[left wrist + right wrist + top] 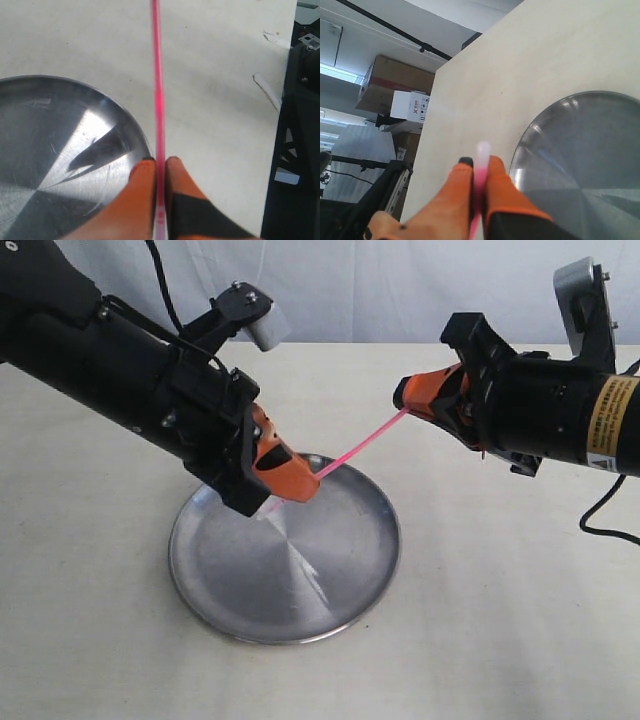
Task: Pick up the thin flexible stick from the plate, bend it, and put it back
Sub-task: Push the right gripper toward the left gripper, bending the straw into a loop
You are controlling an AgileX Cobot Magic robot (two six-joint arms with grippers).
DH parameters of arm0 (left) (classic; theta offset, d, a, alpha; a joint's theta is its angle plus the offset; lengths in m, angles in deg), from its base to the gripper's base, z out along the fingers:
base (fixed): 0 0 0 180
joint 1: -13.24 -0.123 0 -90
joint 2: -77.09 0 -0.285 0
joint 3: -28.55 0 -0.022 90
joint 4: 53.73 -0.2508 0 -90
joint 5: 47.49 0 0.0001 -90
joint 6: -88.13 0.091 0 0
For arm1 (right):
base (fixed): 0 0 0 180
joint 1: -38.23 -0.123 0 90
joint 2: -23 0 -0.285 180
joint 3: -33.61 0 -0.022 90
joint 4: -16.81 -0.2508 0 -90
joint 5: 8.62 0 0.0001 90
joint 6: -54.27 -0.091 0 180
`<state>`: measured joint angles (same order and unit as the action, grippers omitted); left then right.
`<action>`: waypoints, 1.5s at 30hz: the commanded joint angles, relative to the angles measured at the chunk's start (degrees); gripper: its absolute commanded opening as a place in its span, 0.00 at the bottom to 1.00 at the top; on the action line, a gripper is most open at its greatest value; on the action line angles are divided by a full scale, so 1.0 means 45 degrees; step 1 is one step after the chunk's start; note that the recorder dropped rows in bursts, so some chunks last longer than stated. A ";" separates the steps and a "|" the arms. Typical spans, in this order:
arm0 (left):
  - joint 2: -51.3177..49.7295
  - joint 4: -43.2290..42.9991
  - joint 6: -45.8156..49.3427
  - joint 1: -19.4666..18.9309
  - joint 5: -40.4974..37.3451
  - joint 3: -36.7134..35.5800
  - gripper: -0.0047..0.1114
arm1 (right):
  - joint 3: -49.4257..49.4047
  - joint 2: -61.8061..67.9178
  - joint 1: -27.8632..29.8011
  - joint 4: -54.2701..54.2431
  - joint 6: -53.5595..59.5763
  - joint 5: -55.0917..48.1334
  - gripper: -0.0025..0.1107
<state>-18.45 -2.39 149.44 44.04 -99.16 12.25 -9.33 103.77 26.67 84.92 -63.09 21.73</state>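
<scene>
The thin pink stick [362,447] stretches straight through the air above the table between my two grippers. My left gripper [305,483] is shut on its lower end, over the far rim of the steel plate [230,585]. My right gripper [403,393] is shut on its upper end, to the right of the plate. In the left wrist view the stick [158,75] runs out from between the orange fingers [142,190], beside the plate [30,150]. In the right wrist view its pale tip [483,150] pokes out past the closed fingers [500,185], with the plate [600,145] below.
The plate lies on a pale tabletop [500,590]. Cardboard boxes [395,85] and a metal stand [380,190] show beyond the table edge in the right wrist view. A black frame [300,125] stands at the table's side in the left wrist view.
</scene>
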 commanded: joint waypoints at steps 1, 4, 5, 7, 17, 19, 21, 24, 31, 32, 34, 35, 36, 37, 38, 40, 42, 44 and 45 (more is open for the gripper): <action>-0.0221 0.0138 0.0042 0.0040 -0.0535 0.0046 0.06 | -0.0057 0.0014 0.0019 0.0088 0.0139 -0.0121 0.01; -0.0411 0.0217 0.0042 0.0040 -0.0706 0.0046 0.14 | -0.0057 0.0014 0.0019 0.0088 0.0168 0.0052 0.01; -0.0431 0.0303 0.0042 0.0040 -0.0706 0.0046 0.18 | -0.0057 0.0014 0.0019 0.0088 0.0190 0.0076 0.01; -0.0431 0.0326 0.0042 0.0040 -0.0706 0.0046 0.27 | -0.0057 0.0014 0.0019 0.0088 0.0190 0.0076 0.01; -0.0431 -0.0321 -0.1032 0.0040 -0.0752 0.0046 0.40 | -0.0057 0.0014 0.0019 -0.0032 0.0187 0.0331 0.01; -0.0431 -0.0321 -0.1093 0.0040 -0.0692 0.0046 0.40 | -0.0057 0.0014 0.0019 -0.0121 0.0187 0.0360 0.01; -0.0431 -0.0321 -0.1122 0.0040 -0.0591 0.0046 0.40 | -0.0057 0.0014 0.0019 -0.0121 0.0187 0.0413 0.01; -0.0431 -0.0321 -0.1160 0.0040 -0.0565 0.0046 0.40 | -0.0057 0.0014 0.0019 -0.0150 0.0187 0.0675 0.01; -0.0431 -0.0621 -0.1161 0.0040 -0.0563 0.0046 0.23 | -0.0057 0.0014 0.0019 -0.0639 0.0543 0.1202 0.01; -0.0431 -0.0754 -0.1161 0.0040 -0.0563 0.0046 0.16 | -0.0057 0.0014 0.0019 -0.0646 0.0566 0.1234 0.01; -0.0431 -0.0834 -0.1161 0.0040 -0.0445 0.0046 0.04 | -0.0057 0.0014 0.0019 -0.0646 0.0566 0.1234 0.01; -0.0431 -0.0834 -0.1129 0.0040 -0.0333 0.0046 0.04 | -0.0057 0.0014 0.0019 -0.0646 0.0611 0.1234 0.01; -0.0431 -0.0834 -0.1003 0.0040 -0.0281 0.0046 0.04 | -0.0057 0.0014 0.0019 -0.0646 0.0716 0.1234 0.01; -0.0431 -0.0780 -0.0786 0.0040 -0.0256 0.0046 0.04 | -0.0057 0.0014 0.0019 -0.0646 0.0773 0.1234 0.01; -0.0431 -0.0693 -0.0501 0.0040 -0.0256 0.0046 0.04 | -0.0057 0.0014 0.0019 -0.0646 0.0773 0.1234 0.01; -0.0431 -0.0394 0.0117 0.0040 -0.0282 0.0046 0.04 | -0.0057 0.0014 0.0019 -0.0646 0.0991 0.1108 0.01; -0.0431 0.0080 0.0663 0.0040 -0.0361 0.0046 0.04 | -0.0057 0.0014 0.0019 -0.0646 0.1171 0.0884 0.01; -0.0431 0.0455 0.1198 0.0040 -0.0495 0.0046 0.04 | -0.0057 0.0038 0.0019 -0.0573 0.1188 0.0596 0.01; -0.0431 0.0600 0.1469 0.0040 -0.0555 0.0046 0.04 | -0.0057 0.0068 0.0019 -0.0579 0.1248 0.0541 0.01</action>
<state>-20.40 -3.35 152.57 44.04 -101.13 12.25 -9.33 103.77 26.67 82.01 -58.76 25.45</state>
